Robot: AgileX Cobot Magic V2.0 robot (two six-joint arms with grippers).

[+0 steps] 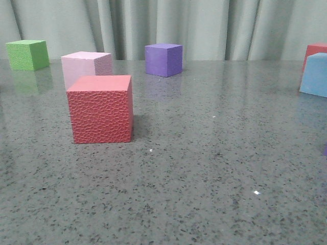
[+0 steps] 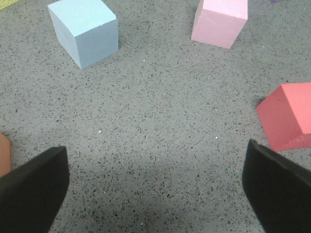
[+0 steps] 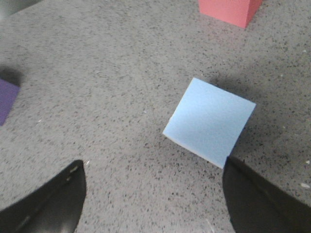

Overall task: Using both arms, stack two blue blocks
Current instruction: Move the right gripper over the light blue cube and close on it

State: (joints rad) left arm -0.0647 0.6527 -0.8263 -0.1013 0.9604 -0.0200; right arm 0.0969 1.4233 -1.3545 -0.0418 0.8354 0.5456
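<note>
One pale blue block (image 1: 315,75) sits at the far right edge of the front view, in front of a red cube. The right wrist view shows a blue block (image 3: 210,121) on the table just beyond my right gripper (image 3: 154,187), which is open and empty, one finger (image 3: 257,199) close to the block's near corner. The other blue block (image 2: 84,31) shows in the left wrist view, well beyond my left gripper (image 2: 155,182), which is open and empty over bare table. Neither arm shows in the front view.
A textured red cube (image 1: 101,108), pale pink cube (image 1: 86,67), green cube (image 1: 27,54) and purple cube (image 1: 163,59) stand on the speckled grey table (image 1: 204,168). The left wrist view shows the pink cube (image 2: 219,20), a red cube (image 2: 287,116) and an orange edge (image 2: 4,154).
</note>
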